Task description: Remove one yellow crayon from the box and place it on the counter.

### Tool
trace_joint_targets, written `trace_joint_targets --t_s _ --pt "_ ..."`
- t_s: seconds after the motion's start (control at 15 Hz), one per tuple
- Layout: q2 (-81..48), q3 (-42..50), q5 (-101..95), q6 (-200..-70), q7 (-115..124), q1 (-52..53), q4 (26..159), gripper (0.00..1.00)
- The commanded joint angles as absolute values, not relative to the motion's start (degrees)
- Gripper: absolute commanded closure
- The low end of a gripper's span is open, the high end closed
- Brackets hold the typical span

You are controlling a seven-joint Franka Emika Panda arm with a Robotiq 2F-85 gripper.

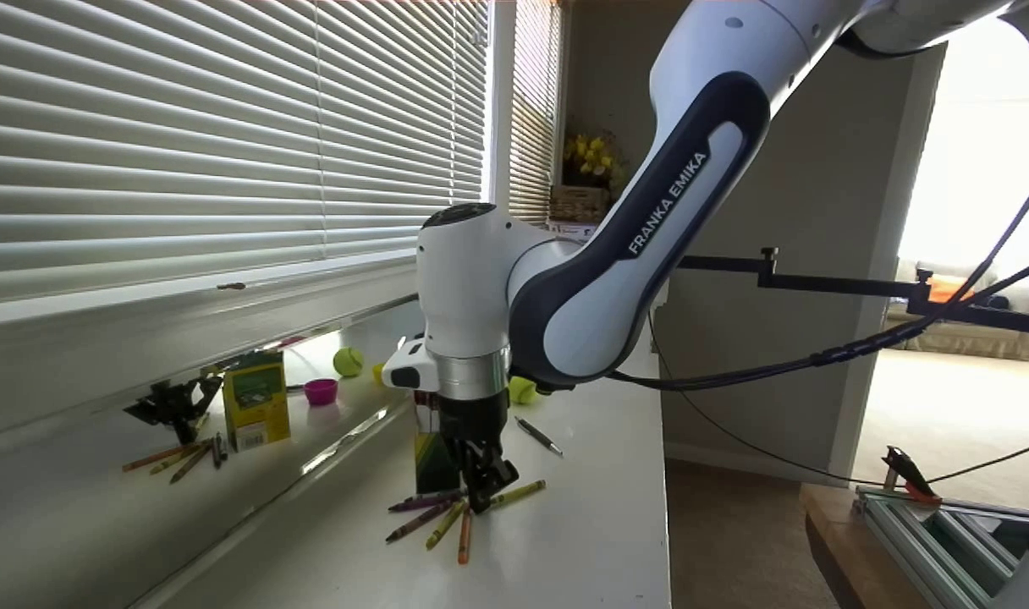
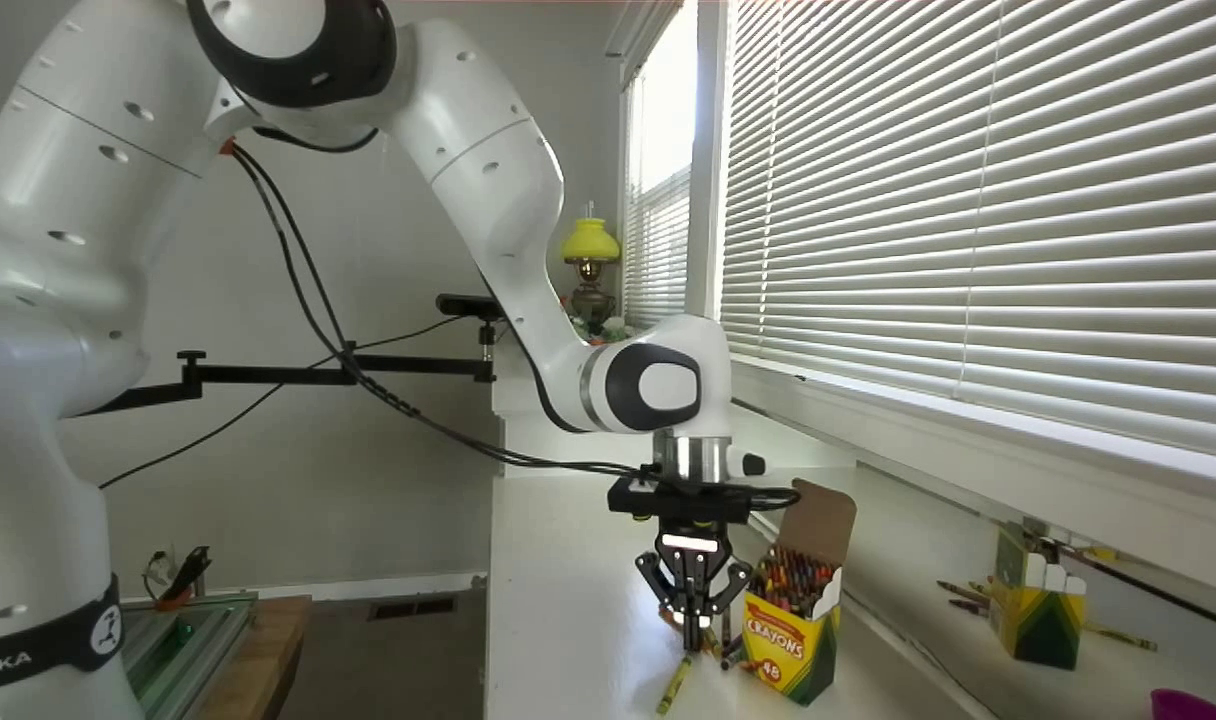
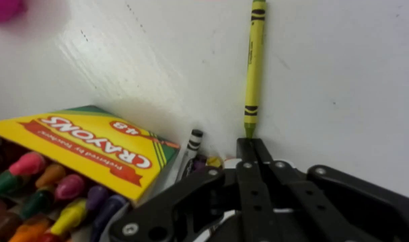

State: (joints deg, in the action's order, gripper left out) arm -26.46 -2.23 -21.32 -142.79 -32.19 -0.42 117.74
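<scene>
A yellow crayon [image 3: 255, 67] lies on the glossy white counter [image 3: 325, 74], its tip at my fingertips in the wrist view. It also shows in both exterior views [image 1: 518, 493] [image 2: 674, 685]. My gripper [image 3: 251, 141] points down, low over the counter, with its fingertips together; I cannot tell whether they pinch the crayon's tip. It also shows in both exterior views [image 1: 481, 506] [image 2: 690, 640]. The upright green and yellow crayon box [image 2: 780, 645] stands open beside the gripper, full of crayons. A yellow crayon tip [image 3: 70, 216] shows inside it in the wrist view.
Several loose crayons [image 1: 417, 521], purple, brown, orange and another yellow one [image 1: 445, 524], lie by the box. A pen [image 1: 538, 436] and a green-yellow ball [image 1: 523, 390] are farther along the counter. A pink object [image 3: 4, 10] is at the wrist view's corner. A glossy backsplash [image 2: 908, 580] mirrors the box.
</scene>
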Motion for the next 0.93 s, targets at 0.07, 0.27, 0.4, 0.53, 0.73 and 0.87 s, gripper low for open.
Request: trace_joint_targets --t_s 0.07,0.27,0.4,0.53,0.73,0.87 --pt "-23.05 -6.43 -16.52 -152.09 -37.09 -4.76 122.65 0.57" --pt "-17.40 -10.91 -8.51 -150.15 -40.70 -7.69 126.62 0.37" --pt "-12.65 -11.97 -2.59 -146.85 -39.27 -7.87 128.61 0.23" --pt "-7.52 -11.05 1.93 -143.17 -35.94 -6.73 129.94 0.08" --pt "-0.75 -7.03 -0.14 -138.27 -26.08 -4.09 130.68 0.00" --pt "2.59 -5.26 -1.06 -138.85 -21.11 -3.58 131.34 0.00"
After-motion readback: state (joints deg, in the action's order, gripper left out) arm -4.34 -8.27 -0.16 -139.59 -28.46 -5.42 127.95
